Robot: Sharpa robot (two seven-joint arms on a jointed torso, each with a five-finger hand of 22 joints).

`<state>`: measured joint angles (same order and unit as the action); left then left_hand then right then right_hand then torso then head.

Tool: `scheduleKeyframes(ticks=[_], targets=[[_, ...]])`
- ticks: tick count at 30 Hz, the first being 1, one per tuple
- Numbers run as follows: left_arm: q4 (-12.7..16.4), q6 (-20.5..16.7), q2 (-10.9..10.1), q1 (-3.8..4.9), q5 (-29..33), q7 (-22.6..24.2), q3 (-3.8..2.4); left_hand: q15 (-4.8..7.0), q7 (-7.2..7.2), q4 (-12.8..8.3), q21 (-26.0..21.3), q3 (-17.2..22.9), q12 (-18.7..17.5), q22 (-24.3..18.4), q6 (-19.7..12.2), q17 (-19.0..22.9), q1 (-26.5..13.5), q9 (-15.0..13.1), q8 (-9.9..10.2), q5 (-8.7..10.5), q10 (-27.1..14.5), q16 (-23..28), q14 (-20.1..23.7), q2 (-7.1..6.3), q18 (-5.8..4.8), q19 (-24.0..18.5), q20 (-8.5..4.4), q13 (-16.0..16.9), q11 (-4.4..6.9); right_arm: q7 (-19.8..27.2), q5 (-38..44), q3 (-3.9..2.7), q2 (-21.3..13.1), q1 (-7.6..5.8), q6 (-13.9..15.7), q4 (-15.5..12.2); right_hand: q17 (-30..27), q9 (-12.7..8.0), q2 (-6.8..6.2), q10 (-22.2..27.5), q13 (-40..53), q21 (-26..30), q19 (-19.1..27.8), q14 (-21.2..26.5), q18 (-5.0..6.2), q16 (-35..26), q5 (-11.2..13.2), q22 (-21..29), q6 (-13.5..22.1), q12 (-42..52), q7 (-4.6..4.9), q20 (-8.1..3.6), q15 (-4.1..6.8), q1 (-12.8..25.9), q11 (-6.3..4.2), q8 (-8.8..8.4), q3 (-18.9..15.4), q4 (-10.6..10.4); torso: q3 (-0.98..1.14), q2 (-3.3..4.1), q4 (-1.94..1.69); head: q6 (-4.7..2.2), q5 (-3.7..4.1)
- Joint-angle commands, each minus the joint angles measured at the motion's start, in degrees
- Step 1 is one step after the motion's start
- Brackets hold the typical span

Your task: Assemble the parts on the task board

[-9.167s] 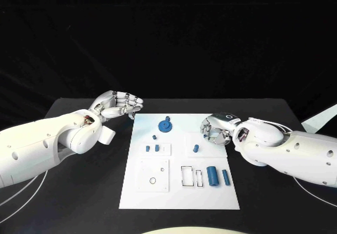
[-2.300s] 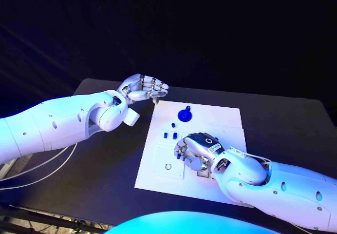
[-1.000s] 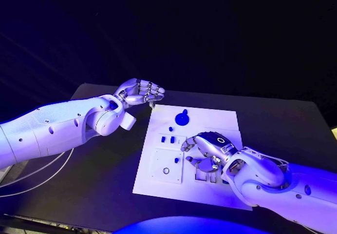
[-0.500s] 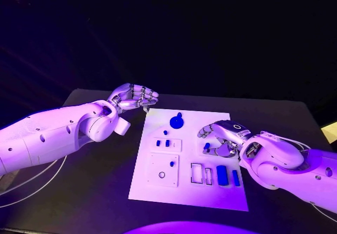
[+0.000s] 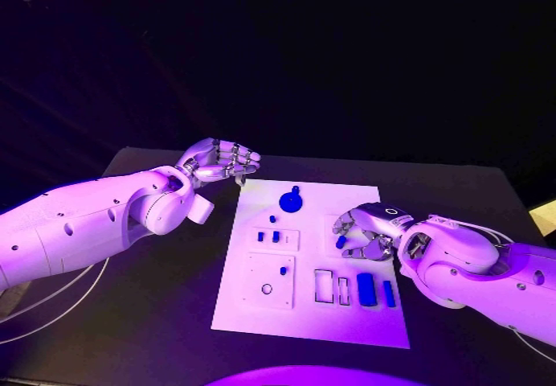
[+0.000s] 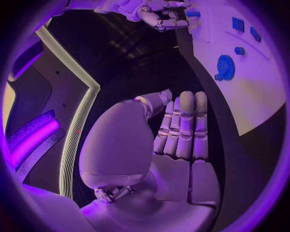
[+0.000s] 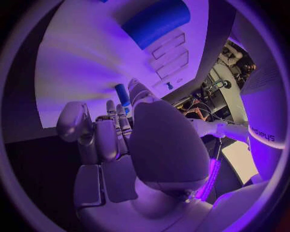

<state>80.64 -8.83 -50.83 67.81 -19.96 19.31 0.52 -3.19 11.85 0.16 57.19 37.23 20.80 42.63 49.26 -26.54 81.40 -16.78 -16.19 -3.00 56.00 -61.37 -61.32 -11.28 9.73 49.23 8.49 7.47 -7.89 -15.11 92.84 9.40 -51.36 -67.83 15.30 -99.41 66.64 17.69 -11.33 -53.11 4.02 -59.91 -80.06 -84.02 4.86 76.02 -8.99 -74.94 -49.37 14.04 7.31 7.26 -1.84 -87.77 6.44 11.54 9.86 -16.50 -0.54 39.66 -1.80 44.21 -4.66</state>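
Note:
The white task board (image 5: 304,318) lies in the middle of the black table. On it are a blue gear (image 5: 291,199), a small blue stud (image 5: 273,218), two short pegs (image 5: 267,237) in a square inset, and a thick blue cylinder (image 5: 366,289) beside a thin one (image 5: 388,293). My right hand (image 5: 364,233) is low over the board's right half, its fingers part open over a small blue peg (image 5: 342,240) that it does not yet hold; the right wrist view has this peg (image 7: 123,95) at the fingertips. My left hand (image 5: 220,163) is part open, holding nothing, off the board's far left corner.
Two narrow slots (image 5: 332,287) and a plate with a ring hole (image 5: 267,288) sit in the board's near half. Black table (image 5: 151,322) surrounds the board on all sides. The left wrist view shows the gear (image 6: 224,67) and my right hand (image 6: 158,13) across the board.
The head camera has shifted. My right hand has risen a little and opened slightly, and is now over the small peg; in the last half second it barely moved. The left hand stays put.

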Motion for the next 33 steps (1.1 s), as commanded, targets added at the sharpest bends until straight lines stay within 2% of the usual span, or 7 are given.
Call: scheduleKeyframes(ticks=[1, 5, 8, 17, 22, 23, 33], targets=[[0.15, 0.96, 0.02, 0.03, 0.37, 0.46, -0.03, -0.06, 0.16, -0.22, -0.01, -0.26, 0.11, -0.05, -0.21, 0.07, -0.17, 0.03, 0.39, -0.33, -0.36, 0.33, -0.02, 0.59, 0.88, 0.31, 0.21, -0.09, -0.07, 0.21, 0.06, 0.02, 0.26, 0.06, -1.26, 0.02, 0.08, 0.04, 0.46, -1.67, 0.07, -1.16, -0.85, -0.77, 0.14, 0.25, 0.23, -7.71, -1.12, 1.00, 0.20, -0.14, 0.56, -0.73, -0.36, 0.42, 1.43, 0.13, 0.02, 0.03, -0.05, 0.00, 0.00], [0.17, 0.98, -0.04, 0.03, 0.37, 0.42, -0.03, -0.06, 0.14, -0.24, -0.03, -0.34, 0.23, -0.08, -0.12, 0.10, -0.27, -0.01, 0.39, -0.31, -0.32, 0.33, -0.06, 0.61, 0.88, 0.32, 0.23, -0.08, -0.06, 0.03, 0.02, 0.02, 0.37, 0.08, -0.71, 0.10, 1.15, -0.08, 0.85, -4.74, -0.05, -3.37, -1.76, -1.24, -0.25, 1.06, 0.27, -8.46, -2.97, 1.73, 0.67, -0.62, 1.17, -0.78, -1.00, 0.66, 4.11, 0.15, -0.03, -0.01, -0.03, 0.07, 0.07], [0.22, 1.00, -0.10, 0.03, 0.37, 0.37, -0.03, -0.06, 0.14, -0.24, -0.03, -0.34, 0.23, -0.08, -0.12, 0.10, -0.27, -0.01, 0.39, -0.31, -0.32, 0.33, -0.06, 0.61, 0.88, 0.32, 0.23, -0.08, -0.06, -0.25, 0.03, 0.03, 0.37, 0.09, -0.55, 0.21, 1.87, -0.10, 1.01, -8.17, -0.21, -5.27, -2.44, -1.52, -0.57, 1.65, 0.75, -9.17, -4.97, 1.25, 0.86, -1.12, 1.62, -0.63, -1.55, 1.03, 7.80, 0.11, -0.05, 0.01, 0.01, 0.06, 0.15], [0.24, 1.12, -0.17, 0.03, 0.37, 0.21, -0.03, -0.07, 0.14, -0.19, -0.04, -0.36, 0.24, -0.09, -0.11, 0.11, -0.34, -0.02, 0.39, -0.32, -0.32, 0.33, -0.07, 0.65, 0.88, 0.32, 0.23, -0.08, -0.06, -0.79, 0.06, 0.04, 0.54, 0.14, 0.09, 0.18, 2.15, 0.05, 0.50, -11.58, -0.18, -7.49, -3.16, -1.61, -0.95, 1.96, 1.34, -9.88, -6.98, -0.63, 0.70, -1.45, 1.93, 0.27, -1.93, 1.39, 12.67, 0.48, 0.01, -0.02, 0.02, 0.08, 0.26], [0.23, 1.15, -0.24, 0.03, 0.37, 0.06, -0.02, -0.08, 0.15, -0.14, -0.06, -0.37, 0.26, -0.10, -0.10, 0.12, -0.42, -0.02, 0.39, -0.32, -0.33, 0.33, -0.08, 0.69, 0.88, 0.32, 0.24, -0.08, -0.07, -1.12, 0.18, 0.05, 0.65, 0.18, 0.61, 0.28, 2.19, 0.27, 0.88, -12.79, -0.16, -8.21, -3.37, -1.62, -1.07, 2.06, 2.40, -10.05, -7.70, -1.96, 0.76, -1.55, 1.99, 0.54, -1.95, 1.56, 15.55, 1.16, 0.04, 0.01, 0.01, 0.03, 0.32], [0.23, 1.16, -0.25, 0.03, 0.37, 0.03, -0.02, -0.08, 0.15, -0.14, -0.06, -0.37, 0.26, -0.10, -0.10, 0.12, -0.42, -0.02, 0.39, -0.32, -0.33, 0.33, -0.08, 0.69, 0.88, 0.32, 0.24, -0.08, -0.07, -1.14, 0.19, 0.05, 0.70, 0.20, 0.78, 0.29, 2.17, 0.39, 1.11, -13.35, -0.14, -8.47, -3.44, -1.61, -1.11, 2.08, 5.19, -10.10, -7.93, -2.58, 0.72, -1.59, 2.07, 0.68, -1.95, 1.60, 17.31, 1.63, 0.03, 0.01, 0.00, 0.03, 0.34], [0.17, 1.34, -0.22, 0.03, 0.37, -0.12, -0.02, -0.08, 0.15, -0.14, -0.06, -0.37, 0.26, -0.10, -0.10, 0.12, -0.42, -0.02, 0.39, -0.32, -0.33, 0.33, -0.08, 0.69, 0.88, 0.32, 0.24, -0.08, -0.07, -1.67, 0.06, 0.06, 0.90, 0.34, 2.81, 0.11, 2.19, 1.87, 1.79, -17.16, 0.36, -10.16, -3.90, -1.65, -1.35, 2.17, 4.89, -10.46, -10.79, -3.25, -0.17, -2.12, 2.74, 2.42, -2.98, 3.66, 20.81, 4.04, -0.02, -0.03, 0.02, 0.05, 0.50]])
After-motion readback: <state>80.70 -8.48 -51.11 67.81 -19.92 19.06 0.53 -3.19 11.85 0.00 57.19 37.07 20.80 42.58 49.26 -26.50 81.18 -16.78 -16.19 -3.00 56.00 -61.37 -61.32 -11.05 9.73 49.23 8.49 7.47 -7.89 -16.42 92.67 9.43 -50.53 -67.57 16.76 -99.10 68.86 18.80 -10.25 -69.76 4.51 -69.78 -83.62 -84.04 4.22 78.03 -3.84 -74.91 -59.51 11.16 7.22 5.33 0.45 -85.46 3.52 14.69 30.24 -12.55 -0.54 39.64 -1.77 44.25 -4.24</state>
